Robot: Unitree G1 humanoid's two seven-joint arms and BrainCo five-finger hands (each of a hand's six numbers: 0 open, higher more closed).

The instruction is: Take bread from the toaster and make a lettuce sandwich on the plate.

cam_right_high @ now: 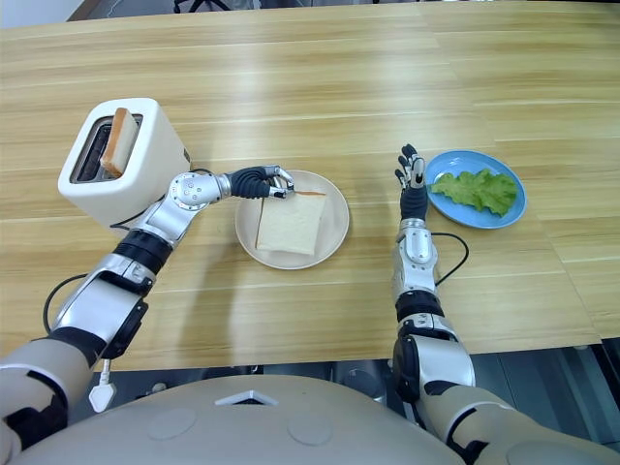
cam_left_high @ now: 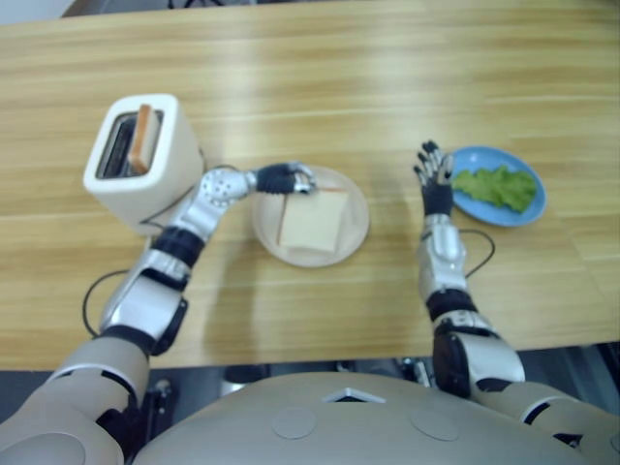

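A white toaster [cam_right_high: 121,165] stands at the left with one slice of bread [cam_right_high: 118,138] sticking up from a slot. A tan plate [cam_right_high: 337,225] in the middle has one bread slice [cam_right_high: 289,228] tilted over it. My left hand [cam_right_high: 260,181] hovers over the plate's far part, fingers curled, touching the slice's far edge; whether it still grips the slice is unclear. A lettuce leaf [cam_right_high: 477,189] lies on a blue plate [cam_right_high: 513,209] at the right. My right hand [cam_right_high: 411,179] stands just left of the blue plate, fingers extended, holding nothing.
The toaster's cable [cam_right_high: 58,291] runs off the table's front edge at the left. Bare wooden table [cam_right_high: 320,87] stretches behind the plates and toaster.
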